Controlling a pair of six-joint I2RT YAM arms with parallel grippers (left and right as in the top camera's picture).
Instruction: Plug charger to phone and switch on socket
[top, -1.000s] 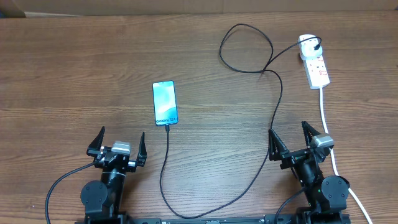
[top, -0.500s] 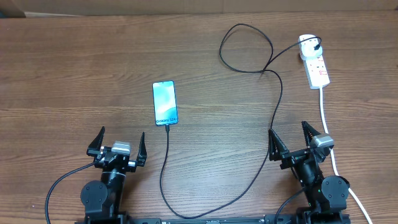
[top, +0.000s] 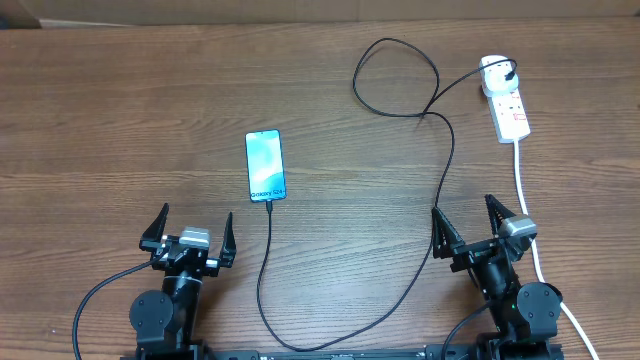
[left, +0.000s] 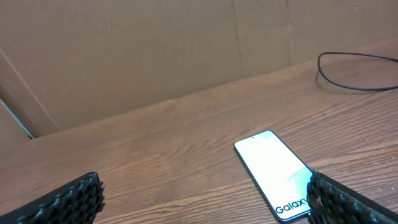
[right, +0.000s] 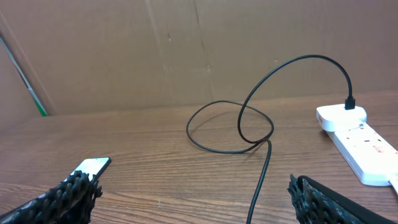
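Left end effector (top: 194, 224) open and empty at the near edge of the desk (top: 100, 120). Phone (top: 265, 165) just beyond, bare wood around it. Charger cable (top: 447, 160) loops from the phone's near edge to the power strip (top: 508, 112) far right. Right end effector (top: 465, 214) open, empty, beside the cable.

Charger (top: 452, 146) between phone (top: 265, 165) and socket (top: 509, 108)

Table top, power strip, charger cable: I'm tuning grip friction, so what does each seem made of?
The brown table top looks like matt wood or wood-grain laminate: grain lines run across it. The white elongated power strip looks like smooth moulded plastic, rounded at one end. The thin black charger cable seems rubber- or plastic-sheathed: it lies in soft loops.
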